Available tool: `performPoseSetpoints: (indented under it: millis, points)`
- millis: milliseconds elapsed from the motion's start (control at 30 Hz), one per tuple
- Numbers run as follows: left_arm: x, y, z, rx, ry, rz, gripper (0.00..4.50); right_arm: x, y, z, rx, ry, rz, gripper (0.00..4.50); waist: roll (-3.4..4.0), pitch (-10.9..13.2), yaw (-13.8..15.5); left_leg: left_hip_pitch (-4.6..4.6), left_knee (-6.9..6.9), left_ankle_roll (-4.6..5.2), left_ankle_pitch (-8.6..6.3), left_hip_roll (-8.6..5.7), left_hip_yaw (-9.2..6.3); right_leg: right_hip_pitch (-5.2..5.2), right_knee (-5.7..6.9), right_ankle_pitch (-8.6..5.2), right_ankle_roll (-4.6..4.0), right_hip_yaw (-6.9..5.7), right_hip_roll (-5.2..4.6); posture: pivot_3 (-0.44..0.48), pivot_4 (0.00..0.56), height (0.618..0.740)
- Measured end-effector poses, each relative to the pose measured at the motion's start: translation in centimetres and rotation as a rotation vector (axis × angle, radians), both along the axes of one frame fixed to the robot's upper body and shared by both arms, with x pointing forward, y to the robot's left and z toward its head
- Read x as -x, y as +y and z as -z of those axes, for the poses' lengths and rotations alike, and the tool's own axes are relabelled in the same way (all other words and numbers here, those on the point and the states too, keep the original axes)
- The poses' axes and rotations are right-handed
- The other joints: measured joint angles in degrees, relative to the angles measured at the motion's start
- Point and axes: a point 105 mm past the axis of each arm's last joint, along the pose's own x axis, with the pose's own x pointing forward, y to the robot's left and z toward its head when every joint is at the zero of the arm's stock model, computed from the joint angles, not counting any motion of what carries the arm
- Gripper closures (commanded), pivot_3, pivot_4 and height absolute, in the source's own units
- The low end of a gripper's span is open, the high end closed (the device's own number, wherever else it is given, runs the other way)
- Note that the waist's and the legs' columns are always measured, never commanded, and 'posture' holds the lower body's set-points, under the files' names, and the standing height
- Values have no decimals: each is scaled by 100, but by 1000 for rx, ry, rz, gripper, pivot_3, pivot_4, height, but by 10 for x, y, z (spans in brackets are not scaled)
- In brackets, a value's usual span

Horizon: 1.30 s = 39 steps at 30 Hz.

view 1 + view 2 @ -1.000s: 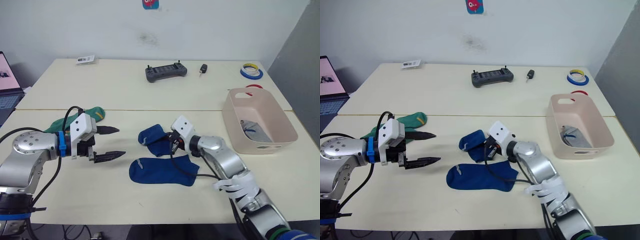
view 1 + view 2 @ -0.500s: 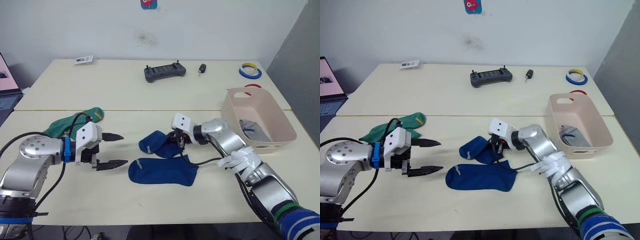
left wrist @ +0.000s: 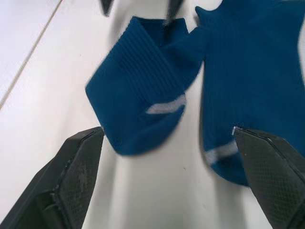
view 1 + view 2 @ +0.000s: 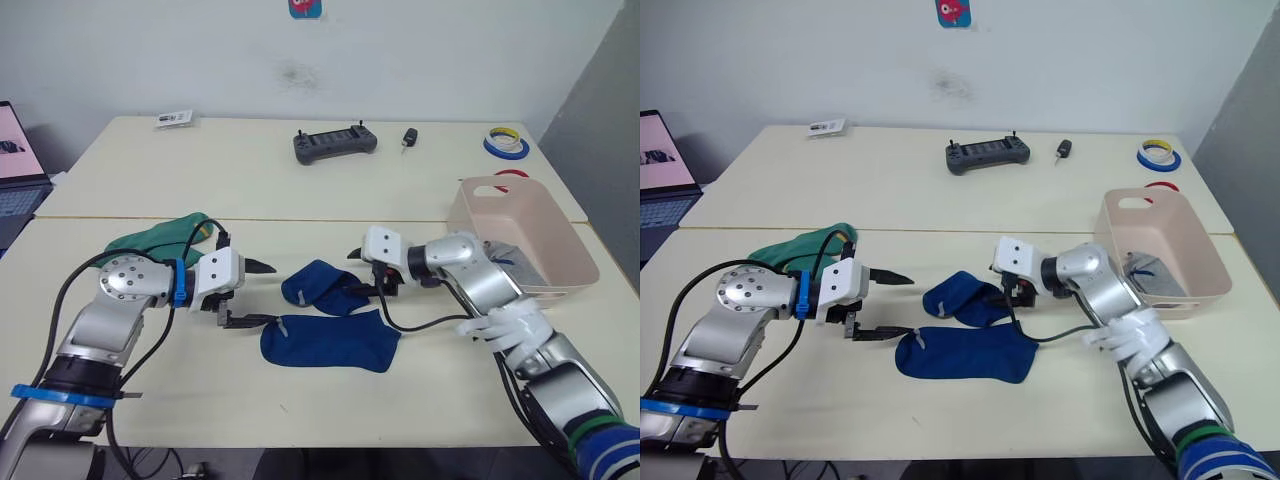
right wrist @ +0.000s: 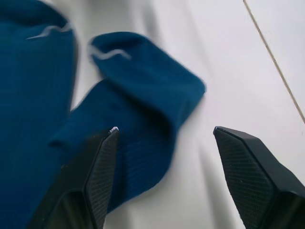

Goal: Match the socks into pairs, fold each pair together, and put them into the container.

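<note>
Inside pink tub (image 4: 560,240): grey sock (image 4: 505,262). Both grippers (image 4: 252,293) (image 4: 362,272) spread, empty.

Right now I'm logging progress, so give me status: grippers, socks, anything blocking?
Left gripper and right gripper open, empty, flanking two blue socks on the table. Green socks behind left arm. Nothing blocking.

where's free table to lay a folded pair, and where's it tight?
Free: near edge below the flat blue sock; far table between card and controller. Tight: middle, where left gripper and right gripper flank the bunched blue sock.
</note>
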Motion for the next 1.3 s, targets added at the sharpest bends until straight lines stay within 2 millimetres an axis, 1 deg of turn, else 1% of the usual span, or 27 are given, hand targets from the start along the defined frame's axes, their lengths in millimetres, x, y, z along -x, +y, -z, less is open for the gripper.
performPoseSetpoints:
  millis: [67,167,233,267,333,433,600,733,767,867,933,1000,1133,1233,1300]
  points:
    - [-5,-1,2,-25,-31,22,0,15,0,-5,-40,16,-21,1087,0,0,-20,0,0,0,0,2,0,0,1,0,0,1,1,0,150,740]
    - [-8,-5,8,-73,-70,78,0,37,9,-19,-109,29,-68,1087,0,0,-47,3,-1,1,0,4,-1,-2,4,0,0,2,4,0,150,740]
    - [-11,-6,12,-94,-94,99,0,48,12,-28,-140,20,-79,1087,0,0,-26,2,0,0,0,2,-7,2,4,0,0,0,3,0,150,740]
    - [-12,-5,15,-106,-99,107,184,52,14,-31,-149,19,-86,1057,0,0,-21,2,4,1,0,1,-10,5,2,0,0,0,3,0,150,740]
    - [-16,-5,19,-127,-122,121,583,60,16,-33,-161,31,-86,1042,0,0,-6,2,5,1,0,-3,-9,8,1,0,0,-2,1,0,150,740]
    - [-18,-9,24,-144,-148,150,1514,66,18,-34,-177,44,-82,1042,0,0,-6,2,7,1,-1,-5,-11,13,-3,0,0,-3,1,0,150,740]
    - [-22,-24,31,-122,-174,178,3082,70,19,-35,-195,58,-66,1042,0,0,-3,2,8,1,0,-5,-14,15,-4,0,0,-4,1,0,150,740]
    - [-20,-25,36,-126,-168,190,4363,73,17,-34,-190,64,-53,1042,0,0,-5,3,8,1,0,-4,-18,15,-3,0,0,-4,1,0,150,740]
    - [-20,-24,36,-129,-169,193,4488,74,16,-33,-191,69,-47,1042,0,0,-8,3,8,1,0,-4,-19,15,-3,0,0,-5,1,0,150,740]
    - [-20,-24,36,-125,-160,191,4488,76,15,-30,-198,85,-35,1042,0,0,-10,3,8,1,0,-5,-18,15,-2,0,0,-5,2,0,150,740]
    - [-21,-23,33,-77,-88,149,4488,74,12,-31,-212,79,-2,1042,0,0,-11,1,8,1,0,-4,-21,16,-2,0,0,-6,2,0,150,740]
    - [-23,-22,22,6,4,88,4488,70,4,-27,-216,84,56,1042,-1,0,-18,1,8,1,0,-5,-24,19,-3,0,1,-5,2,0,150,740]
    - [-25,-17,-10,201,239,-63,4488,60,-9,-19,-245,119,199,1042,-1,0,-26,2,8,0,0,-4,-30,20,-1,0,1,-5,4,0,150,740]
    - [-27,-15,-28,279,377,-138,4488,50,-12,-17,-317,152,314,1042,-1,0,-26,4,8,0,0,-5,-34,22,0,-1,1,-5,23,0,150,740]
    - [-28,-14,-34,303,436,-173,4488,42,-15,-12,-341,184,392,1042,-1,0,-27,5,8,0,0,-6,-31,22,0,-1,1,-2,28,0,150,740]
